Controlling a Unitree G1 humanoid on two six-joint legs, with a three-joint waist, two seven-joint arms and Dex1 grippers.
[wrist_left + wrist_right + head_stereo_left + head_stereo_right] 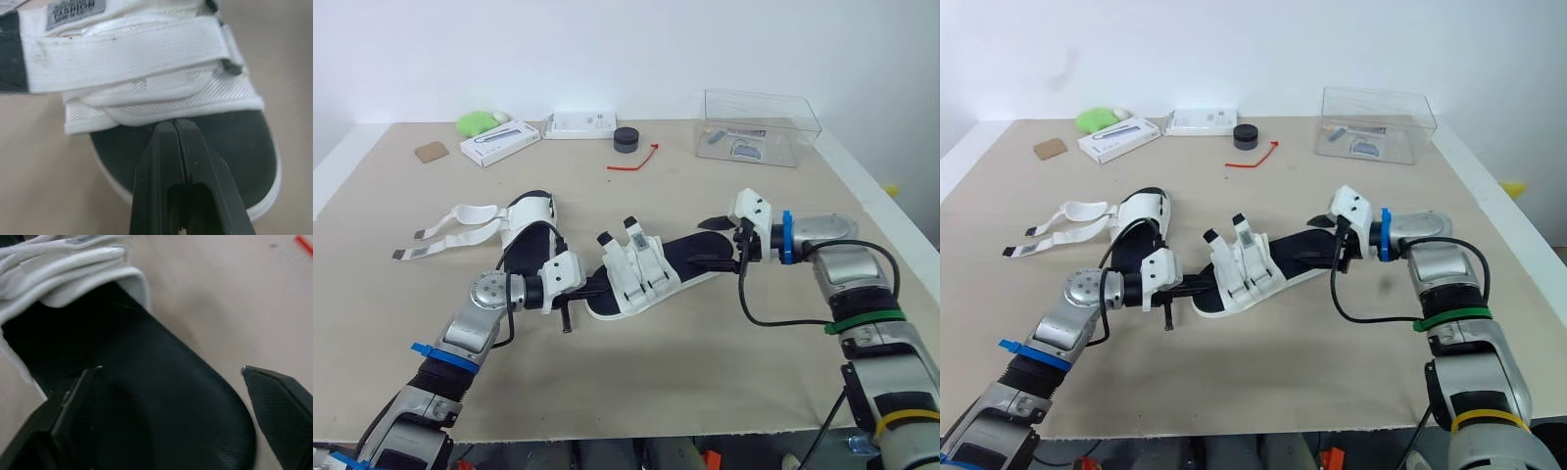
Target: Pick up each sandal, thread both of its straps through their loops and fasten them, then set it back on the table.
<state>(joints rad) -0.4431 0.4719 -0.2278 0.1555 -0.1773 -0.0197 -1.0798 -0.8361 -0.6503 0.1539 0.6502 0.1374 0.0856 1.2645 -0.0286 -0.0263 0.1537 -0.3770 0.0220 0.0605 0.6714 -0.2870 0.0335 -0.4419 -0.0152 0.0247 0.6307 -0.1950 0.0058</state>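
Beige table [705, 372]: a matte, cloth-like top, bare along the near edge.
Left gripper [174, 125]: nearest, left of centre. Its black fingers [156, 166] are pressed tight together with nothing between them. The tips sit over the toe of the near sandal, right at the edge of the front strap.
Near sandal [641, 279]: white with a black footbed, slantwise across the middle of the table, toe to the robot's left and heel to its right. Whether it rests on the table or is raised a little, I cannot tell.
Near straps [641, 262]: two white bands side by side, both folded flat across the foot. Two black tips stick up on their far side, and one band carries a grey label.
Right gripper [170, 369]: at the heel, spread wide. One finger [68, 421] lies over the black footbed and the other is off the rim above the table, so the heel's edge is between them.
Far sandal [530, 223]: same make, on the table just beyond the left gripper, towards the left side.
Loose straps [450, 230]: two, undone, stretched out flat to the left, with dark ends.
Back row, left to right: tan square [432, 152], green lump [475, 122], white box [500, 143], flat white pack [579, 124], black puck [626, 140], red tie [636, 162] and a clear bin [761, 127] holding small items.
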